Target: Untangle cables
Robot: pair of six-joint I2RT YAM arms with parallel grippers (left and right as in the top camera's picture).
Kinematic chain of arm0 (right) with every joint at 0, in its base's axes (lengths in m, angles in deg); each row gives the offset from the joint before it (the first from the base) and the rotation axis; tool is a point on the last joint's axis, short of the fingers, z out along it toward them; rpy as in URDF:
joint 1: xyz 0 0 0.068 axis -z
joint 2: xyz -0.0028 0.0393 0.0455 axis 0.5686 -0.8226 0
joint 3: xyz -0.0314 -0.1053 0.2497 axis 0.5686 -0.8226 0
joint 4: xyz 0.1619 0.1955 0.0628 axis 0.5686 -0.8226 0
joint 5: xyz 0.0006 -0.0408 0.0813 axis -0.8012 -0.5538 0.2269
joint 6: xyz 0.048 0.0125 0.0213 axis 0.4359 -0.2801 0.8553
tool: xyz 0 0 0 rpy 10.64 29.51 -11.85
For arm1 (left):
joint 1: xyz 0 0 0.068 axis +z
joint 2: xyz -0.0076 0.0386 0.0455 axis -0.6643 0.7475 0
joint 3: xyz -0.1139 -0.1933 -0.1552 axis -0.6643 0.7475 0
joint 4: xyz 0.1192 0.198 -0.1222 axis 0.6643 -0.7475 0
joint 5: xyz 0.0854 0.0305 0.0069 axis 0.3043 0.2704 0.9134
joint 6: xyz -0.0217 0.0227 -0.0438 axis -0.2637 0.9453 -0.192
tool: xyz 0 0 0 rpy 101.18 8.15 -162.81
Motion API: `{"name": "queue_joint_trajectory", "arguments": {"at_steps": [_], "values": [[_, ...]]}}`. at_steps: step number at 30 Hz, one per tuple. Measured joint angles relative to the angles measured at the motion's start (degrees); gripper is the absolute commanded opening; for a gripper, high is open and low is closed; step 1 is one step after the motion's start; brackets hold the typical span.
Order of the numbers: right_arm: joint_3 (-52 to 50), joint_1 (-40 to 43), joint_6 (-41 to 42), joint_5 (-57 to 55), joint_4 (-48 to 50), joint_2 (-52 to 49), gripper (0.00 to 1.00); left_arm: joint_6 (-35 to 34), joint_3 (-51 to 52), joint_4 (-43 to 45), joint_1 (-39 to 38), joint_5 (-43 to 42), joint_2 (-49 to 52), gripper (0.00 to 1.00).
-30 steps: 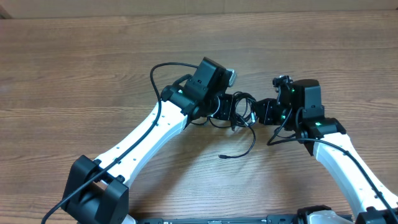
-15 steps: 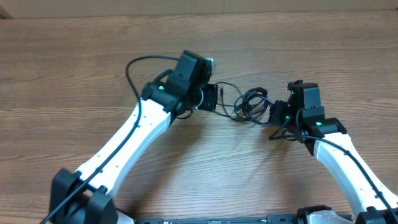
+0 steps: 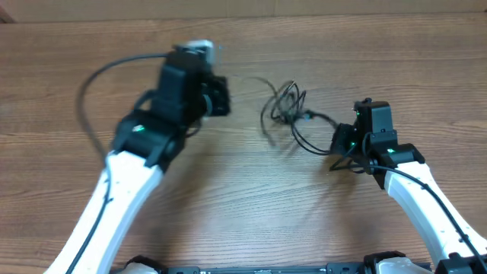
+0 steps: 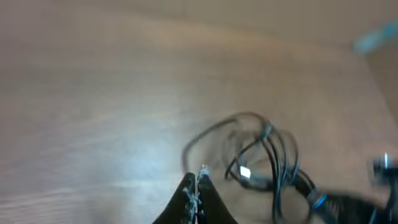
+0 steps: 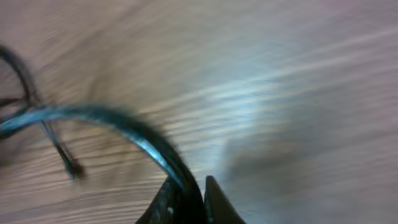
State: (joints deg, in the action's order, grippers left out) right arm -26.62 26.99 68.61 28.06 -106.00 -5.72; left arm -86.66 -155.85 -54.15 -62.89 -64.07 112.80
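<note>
The cables (image 3: 286, 107) lie as a loose black tangle at the table's middle, blurred with motion. In the left wrist view the tangle (image 4: 273, 155) sits ahead and to the right of my left gripper (image 4: 196, 182). That gripper is shut, with nothing pinched at its tips. From overhead, the left gripper (image 3: 224, 97) is well left of the tangle, and a faint strand runs toward it. My right gripper (image 3: 337, 141) is at the tangle's lower right. Its wrist view shows the right gripper (image 5: 196, 186) shut on a thick black cable strand (image 5: 118, 121) that arcs off to the left.
The wooden table (image 3: 243, 213) fills the view, with its far edge against a pale wall (image 3: 304, 6) at the top. Each arm's own thicker black cable (image 3: 99, 72) loops beside it.
My left arm has swung left and back, away from the right gripper, drawing the tangle out and toward the far side. The right gripper shifted slightly right, then held still.
</note>
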Motion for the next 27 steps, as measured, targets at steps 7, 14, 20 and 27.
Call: {"name": "queue_joint_trajectory", "arguments": {"at_steps": [7,14,20,27], "values": [[0.00,0.50,0.09,-2.97,-0.76,-0.02,0.12,-4.13,-0.35,-0.63,7.21,3.85,-4.46,0.04],[0.00,0.52,-3.63,11.50,4.35,-0.02,0.18,-8.04,-0.35,-1.79,6.56,0.42,-1.81,0.04],[0.00,0.50,-6.29,17.66,4.66,0.00,0.53,-8.87,-0.42,-1.14,2.78,-4.81,5.57,0.44],[0.00,0.50,-5.38,7.87,0.24,0.00,0.73,-5.27,-0.42,3.72,-2.82,-10.97,16.92,0.37]]}}
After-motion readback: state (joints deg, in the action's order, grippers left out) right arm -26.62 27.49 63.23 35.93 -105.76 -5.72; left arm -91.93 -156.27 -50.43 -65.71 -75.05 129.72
